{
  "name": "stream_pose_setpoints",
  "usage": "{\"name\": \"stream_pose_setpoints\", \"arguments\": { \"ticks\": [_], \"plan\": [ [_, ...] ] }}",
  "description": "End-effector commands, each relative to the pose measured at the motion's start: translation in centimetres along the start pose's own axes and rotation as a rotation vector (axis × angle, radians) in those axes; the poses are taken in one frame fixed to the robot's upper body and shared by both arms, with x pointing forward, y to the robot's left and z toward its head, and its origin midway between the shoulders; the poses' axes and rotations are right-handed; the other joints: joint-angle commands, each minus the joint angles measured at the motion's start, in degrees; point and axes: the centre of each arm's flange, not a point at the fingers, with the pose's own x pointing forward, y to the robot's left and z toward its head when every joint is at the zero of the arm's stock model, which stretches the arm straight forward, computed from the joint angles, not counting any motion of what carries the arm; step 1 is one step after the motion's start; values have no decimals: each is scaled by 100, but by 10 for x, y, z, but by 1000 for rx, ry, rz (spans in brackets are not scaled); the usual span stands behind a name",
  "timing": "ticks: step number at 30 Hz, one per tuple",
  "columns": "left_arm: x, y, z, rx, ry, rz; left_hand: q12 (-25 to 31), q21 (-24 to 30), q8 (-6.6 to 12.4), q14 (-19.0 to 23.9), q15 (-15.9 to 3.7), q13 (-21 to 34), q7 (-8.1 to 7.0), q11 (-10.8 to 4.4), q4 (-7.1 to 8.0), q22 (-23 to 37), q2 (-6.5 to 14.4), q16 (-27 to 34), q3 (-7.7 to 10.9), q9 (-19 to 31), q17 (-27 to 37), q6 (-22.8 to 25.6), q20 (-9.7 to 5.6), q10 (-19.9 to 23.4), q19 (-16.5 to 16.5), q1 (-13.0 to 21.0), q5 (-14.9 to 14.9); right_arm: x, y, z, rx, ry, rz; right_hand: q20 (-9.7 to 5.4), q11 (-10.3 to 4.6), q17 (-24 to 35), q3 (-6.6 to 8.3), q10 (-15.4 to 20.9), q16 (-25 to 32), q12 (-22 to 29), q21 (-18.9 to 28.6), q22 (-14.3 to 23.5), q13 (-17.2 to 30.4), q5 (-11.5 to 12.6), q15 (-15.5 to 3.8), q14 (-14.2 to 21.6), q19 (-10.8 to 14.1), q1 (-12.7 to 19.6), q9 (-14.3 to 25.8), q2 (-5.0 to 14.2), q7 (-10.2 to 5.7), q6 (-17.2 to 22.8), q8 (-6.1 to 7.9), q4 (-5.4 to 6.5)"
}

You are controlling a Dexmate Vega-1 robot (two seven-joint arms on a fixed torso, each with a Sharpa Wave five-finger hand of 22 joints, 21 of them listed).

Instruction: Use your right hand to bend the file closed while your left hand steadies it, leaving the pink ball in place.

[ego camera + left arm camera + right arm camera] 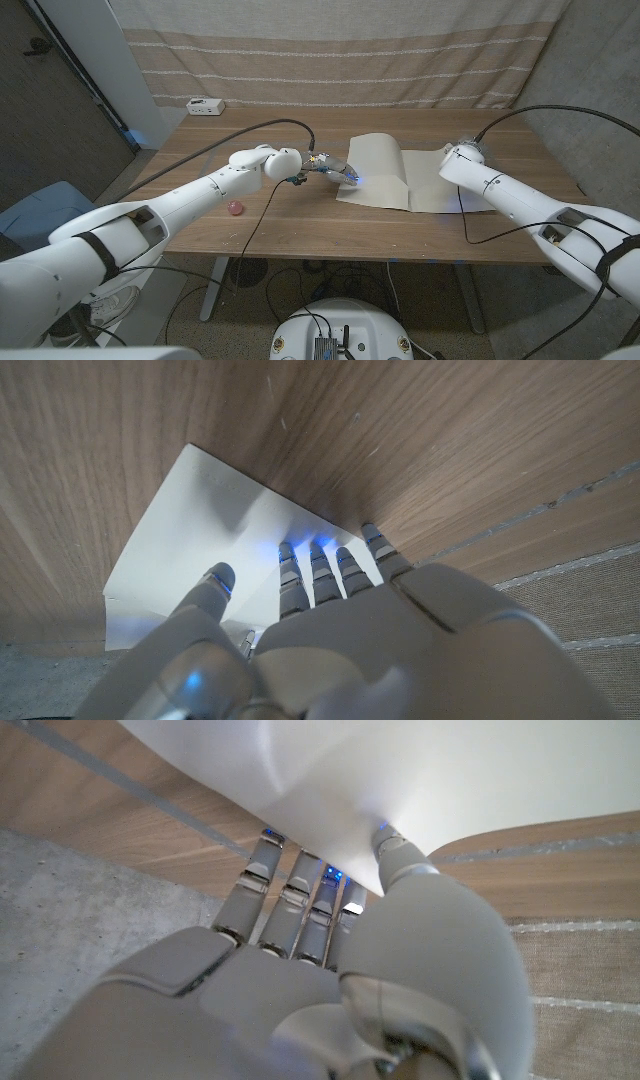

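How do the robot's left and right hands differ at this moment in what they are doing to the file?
The left hand presses its fingers onto the file's left panel from above, while the right hand reaches under the right panel, gripping its edge. The left arm stretches far across the table; the right reaches less far. Both touch the file.

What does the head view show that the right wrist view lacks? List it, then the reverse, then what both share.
Head view alone: the pink ball on the table, the left robot hand at the file's left edge, a white box at the far corner. Right wrist view alone: the right robot hand with fingers under the lifted flap. Both: the white file.
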Motion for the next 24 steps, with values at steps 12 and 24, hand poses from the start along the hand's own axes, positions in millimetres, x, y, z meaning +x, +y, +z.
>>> {"name": "stream_pose_setpoints", "arguments": {
  "ticks": [12,24],
  "plan": [
    [3,1,-1,1,-14,2,-11,-37,-24,-12,-21,7,-30,-4,-1,16,28,-23,3,14,16,-108,-17,-54,-7,-51,46,-11,-50,8,157,-72,-11,-289,-3,-94,101,192,4,34,134,-1,52,-272,-469,758,347,56,105,18,-18,62,146,77],
    [2,-1,-3,-4,-17,7,-8,-37,-19,-7,-19,7,-61,-24,7,16,41,-20,9,14,15,-168,-17,-71,-2,-58,51,-12,-56,12,260,-139,196,-424,77,-166,231,-542,-317,-294,177,-13,102,-506,-492,728,395,244,173,9,7,-901,-79,15]
  ]
}}
